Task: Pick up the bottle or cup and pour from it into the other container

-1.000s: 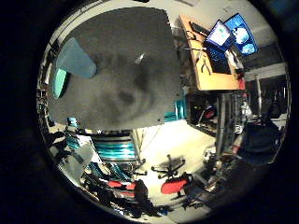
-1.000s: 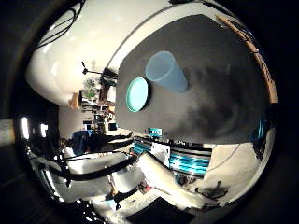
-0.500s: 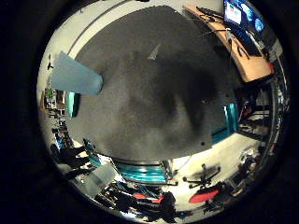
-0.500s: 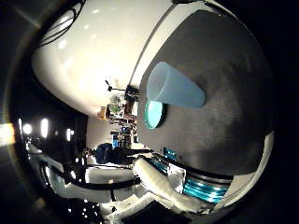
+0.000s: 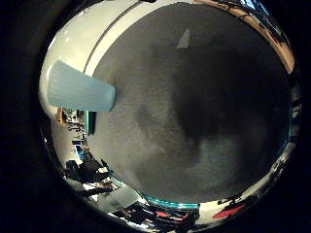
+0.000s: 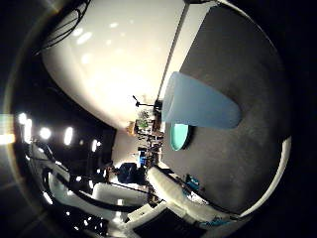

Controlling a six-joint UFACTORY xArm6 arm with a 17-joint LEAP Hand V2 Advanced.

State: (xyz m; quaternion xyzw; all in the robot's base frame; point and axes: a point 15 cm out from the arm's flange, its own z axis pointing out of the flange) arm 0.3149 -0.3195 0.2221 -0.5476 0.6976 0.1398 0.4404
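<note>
Two things matter on the dark tabletop (image 5: pixel 204 121): a pale blue cup (image 6: pixel 198 104) and a teal dish (image 6: pixel 179 136).

— Where does each one sit?

— On the thumb side, the cup stands at the middle of the frame, wide mouth toward the pale wall, narrow base on the tabletop. The teal dish lies just below it in the picture, near it; whether they touch is hard to say. On the little-finger side the cup shows at the left edge of the frame, and only a thin teal sliver of the dish peeks out under it.

— And the hand?

— None of it can be made out in either view, so the state of the fingers cannot be told. The cup looks free, standing on its own with nothing round it.

— Which step is this, then?

— Judging by that, the reach toward the cup; the grasp is not yet made, and no pouring has begun.

— What does the next move call for?

— Likely bringing the palm alongside the cup's wall and closing round it without tipping it, since its base is narrow. Then lifting and tilting it over the dish.
</note>
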